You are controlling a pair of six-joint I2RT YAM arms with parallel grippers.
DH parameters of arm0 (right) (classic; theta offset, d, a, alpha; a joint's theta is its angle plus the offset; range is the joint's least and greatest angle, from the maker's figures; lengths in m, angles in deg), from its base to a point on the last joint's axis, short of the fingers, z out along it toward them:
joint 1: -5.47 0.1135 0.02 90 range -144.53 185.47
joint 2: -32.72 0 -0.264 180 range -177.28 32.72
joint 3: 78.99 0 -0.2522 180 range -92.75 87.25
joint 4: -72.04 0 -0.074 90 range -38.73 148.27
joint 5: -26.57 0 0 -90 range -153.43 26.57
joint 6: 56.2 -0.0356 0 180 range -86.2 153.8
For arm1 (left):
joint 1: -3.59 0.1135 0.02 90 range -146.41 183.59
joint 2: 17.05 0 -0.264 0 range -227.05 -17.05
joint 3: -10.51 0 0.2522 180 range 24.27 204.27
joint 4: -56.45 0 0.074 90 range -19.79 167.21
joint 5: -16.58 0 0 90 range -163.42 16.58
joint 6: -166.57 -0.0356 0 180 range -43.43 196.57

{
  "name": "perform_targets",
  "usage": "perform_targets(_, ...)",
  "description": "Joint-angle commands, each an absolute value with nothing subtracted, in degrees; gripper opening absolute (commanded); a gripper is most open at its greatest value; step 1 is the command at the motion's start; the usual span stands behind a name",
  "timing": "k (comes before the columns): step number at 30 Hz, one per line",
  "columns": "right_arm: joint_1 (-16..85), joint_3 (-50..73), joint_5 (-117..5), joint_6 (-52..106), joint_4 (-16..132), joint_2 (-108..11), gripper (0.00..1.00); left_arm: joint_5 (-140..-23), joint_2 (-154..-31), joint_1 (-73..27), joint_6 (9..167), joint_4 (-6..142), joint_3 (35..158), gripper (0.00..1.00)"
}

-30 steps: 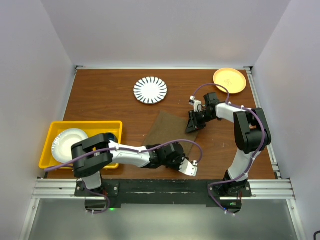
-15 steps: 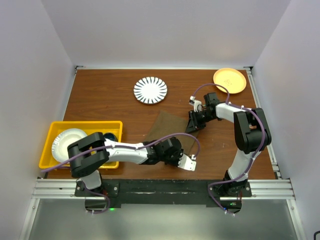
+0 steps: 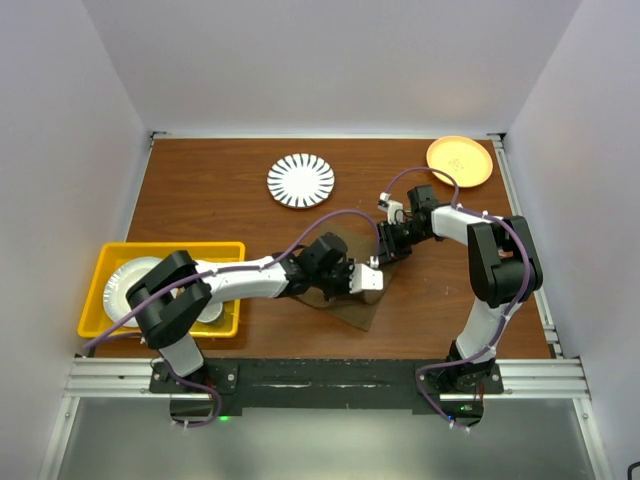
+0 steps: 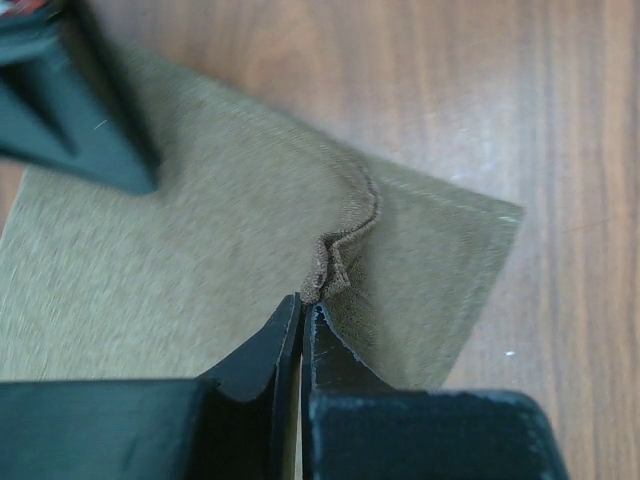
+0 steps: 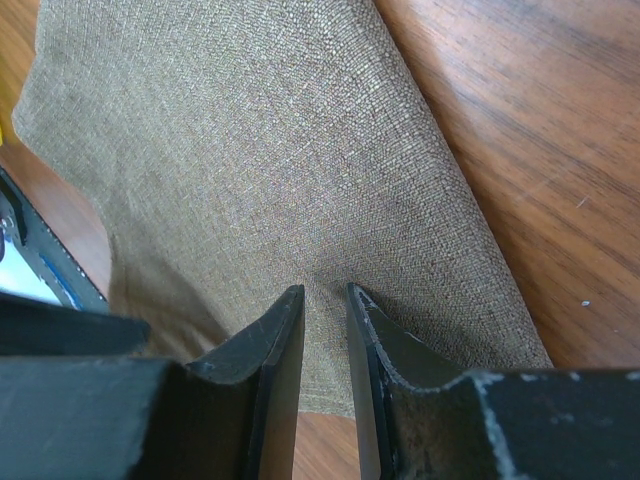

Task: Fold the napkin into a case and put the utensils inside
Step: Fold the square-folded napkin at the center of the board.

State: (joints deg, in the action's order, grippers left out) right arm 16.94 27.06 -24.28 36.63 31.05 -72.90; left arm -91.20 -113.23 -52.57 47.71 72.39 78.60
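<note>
Your left gripper (image 4: 302, 305) pinches a napkin (image 4: 200, 230) ridge rising toward one o'clock. Your right gripper (image 5: 325, 295) has its jaws slightly apart over the cloth.

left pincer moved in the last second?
Yes. The left pincer, shut on the napkin, has moved up the table, closer to the striped plate.

napkin (image 3: 360, 312) at centre, one plate (image 3: 301, 181) behind it, second plate (image 3: 459, 161) far right corner, bin (image 3: 170, 246) at left holding third plate (image 3: 125, 285)
</note>
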Motion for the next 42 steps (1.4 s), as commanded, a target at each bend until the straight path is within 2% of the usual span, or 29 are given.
perform_targets(1, 17.0, 26.4, -26.3, 38.5, 28.7, -72.6, 0.29, -97.0, -112.1, -49.9, 50.5, 74.2, 81.6, 0.0)
perform_targets(5, 16.9, 26.1, -26.3, 38.6, 28.7, -72.7, 0.29, -100.2, -111.9, -49.7, 49.7, 75.6, 81.5, 0.01)
perform_targets(8, 17.0, 26.1, -26.5, 38.7, 28.5, -72.6, 0.29, -102.6, -112.1, -49.7, 48.5, 77.0, 81.7, 0.12)
perform_targets(9, 17.0, 26.0, -26.4, 38.9, 28.4, -72.6, 0.29, -102.9, -112.2, -49.7, 48.3, 77.2, 81.7, 0.19)
perform_targets(11, 17.0, 25.9, -26.5, 38.9, 28.3, -72.7, 0.29, -103.2, -113.3, -49.7, 48.4, 78.1, 82.3, 0.24)
perform_targets(22, 17.0, 25.8, -26.6, 39.2, 28.0, -72.7, 0.3, -104.1, -115.3, -49.4, 49.7, 77.9, 83.2, 0.26)
perform_targets(30, 16.9, 25.6, -26.4, 39.2, 28.0, -73.0, 0.3, -106.2, -114.3, -48.9, 46.9, 80.7, 83.0, 0.37)
perform_targets(42, 17.0, 25.4, -26.3, 39.3, 27.7, -73.0, 0.3, -106.6, -114.1, -48.2, 45.2, 82.0, 82.5, 0.36)
